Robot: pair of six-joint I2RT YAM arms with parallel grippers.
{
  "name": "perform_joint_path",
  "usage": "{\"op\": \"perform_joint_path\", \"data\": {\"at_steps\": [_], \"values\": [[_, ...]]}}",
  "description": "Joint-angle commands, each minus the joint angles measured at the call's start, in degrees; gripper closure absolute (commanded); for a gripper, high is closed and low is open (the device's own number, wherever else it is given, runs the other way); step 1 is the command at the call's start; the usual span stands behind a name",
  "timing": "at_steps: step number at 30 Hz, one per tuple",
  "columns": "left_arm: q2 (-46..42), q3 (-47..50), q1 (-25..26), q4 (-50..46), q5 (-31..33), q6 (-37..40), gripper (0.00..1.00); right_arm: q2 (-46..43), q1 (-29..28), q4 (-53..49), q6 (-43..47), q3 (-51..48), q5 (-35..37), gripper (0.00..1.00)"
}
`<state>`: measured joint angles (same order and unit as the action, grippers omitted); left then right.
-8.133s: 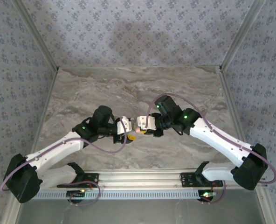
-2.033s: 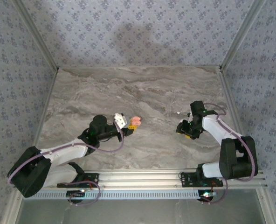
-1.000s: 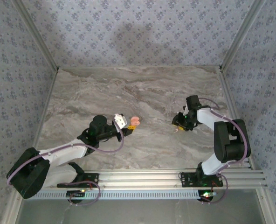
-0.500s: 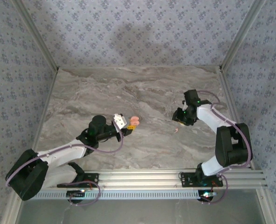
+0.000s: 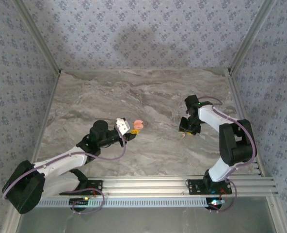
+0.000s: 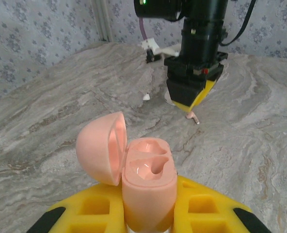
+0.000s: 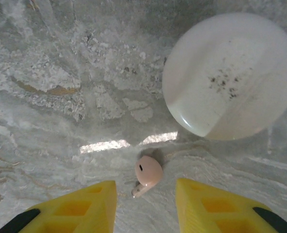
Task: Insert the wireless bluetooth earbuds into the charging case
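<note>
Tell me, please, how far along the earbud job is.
Done: the left fingers grip the charging case, lid open, wells empty. In hand: the right fingers straddle a pink earbud on the table, not touching it. Left: grasping it and seating the earbuds in the case.

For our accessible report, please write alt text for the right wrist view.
A small pink earbud lies on the marble table between the open yellow fingers of the right pincer, untouched. A round whitish puck rests beyond it, at the upper right.
</note>
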<state>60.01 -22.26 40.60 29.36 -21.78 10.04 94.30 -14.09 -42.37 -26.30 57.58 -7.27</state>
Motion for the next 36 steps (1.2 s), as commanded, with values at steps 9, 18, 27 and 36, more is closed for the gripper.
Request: {"op": "perform_joint_path", "data": {"at_steps": [9, 18, 27, 36], "values": [[-3.88, 1.35, -0.33, -1.75, 2.00, 1.56, 0.81, 5.12, -2.80, 2.68, 0.53, 3.75, -1.83, 0.65], [-4.18, 1.44, -0.41, -2.02, 2.05, 1.56, 0.81, 2.03, -3.92, -2.76, 3.13, 6.27, 1.49, 0.62], [-4.19, 1.39, -0.43, -2.12, 1.83, 1.56, 0.81, 5.35, -5.10, -12.83, 12.48, 10.22, 5.47, 0.61], [-4.33, 1.39, -0.39, -2.63, 1.88, 1.47, 0.81, 11.20, -7.44, -14.06, 12.82, 14.44, 7.59, 0.63]]}}
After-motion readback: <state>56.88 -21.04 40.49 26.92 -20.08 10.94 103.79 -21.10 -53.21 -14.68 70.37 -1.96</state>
